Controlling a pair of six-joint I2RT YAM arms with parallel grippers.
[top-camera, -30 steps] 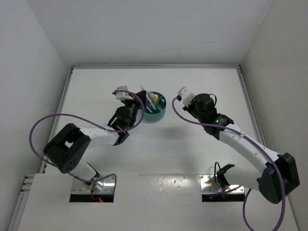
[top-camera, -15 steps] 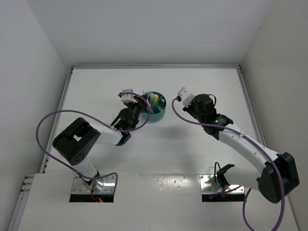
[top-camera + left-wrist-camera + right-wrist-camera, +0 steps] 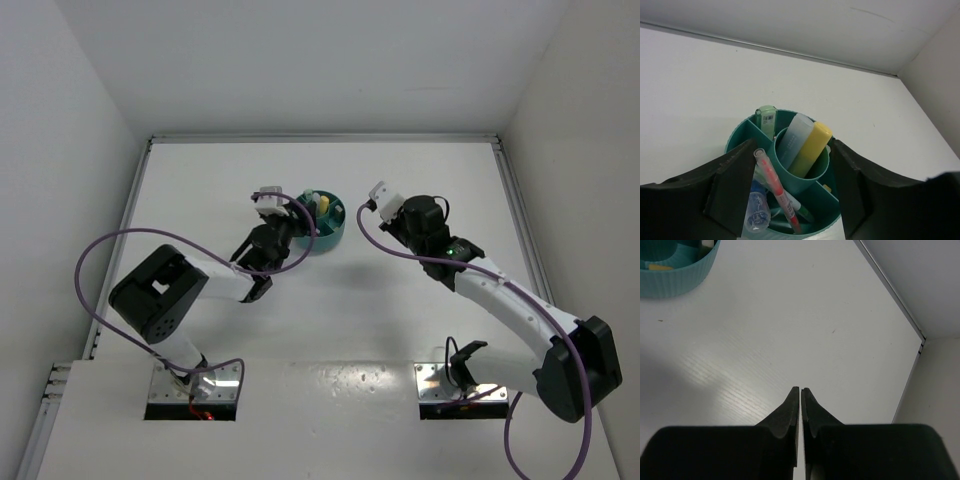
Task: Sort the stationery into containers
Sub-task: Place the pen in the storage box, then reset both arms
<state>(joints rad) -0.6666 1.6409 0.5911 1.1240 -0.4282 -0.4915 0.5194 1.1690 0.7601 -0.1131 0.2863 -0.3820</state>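
The teal container bowl [image 3: 817, 233] sits right below my left gripper [image 3: 792, 148], which is open with a finger on either side of the bowl. A pink-red pen [image 3: 779, 194] leans loose in a ring compartment, touching neither finger. Beside it lies a clear-capped blue stick [image 3: 757, 210]. The central cup holds a yellow marker [image 3: 810, 147] and a pale blue one [image 3: 791, 135]. A green stick [image 3: 766, 117] stands in a far compartment. From above, the bowl [image 3: 335, 236] is partly hidden by the left gripper [image 3: 295, 222]. My right gripper [image 3: 800, 388] is shut and empty over bare table.
The bowl's ribbed side [image 3: 685, 277] shows at the upper left of the right wrist view. The table's raised edge and corner [image 3: 920, 340] lie to that gripper's right. White walls enclose the table.
My left gripper came down over the bowl and then opened. The pink-red pen rests in the bowl. The right arm has not moved.
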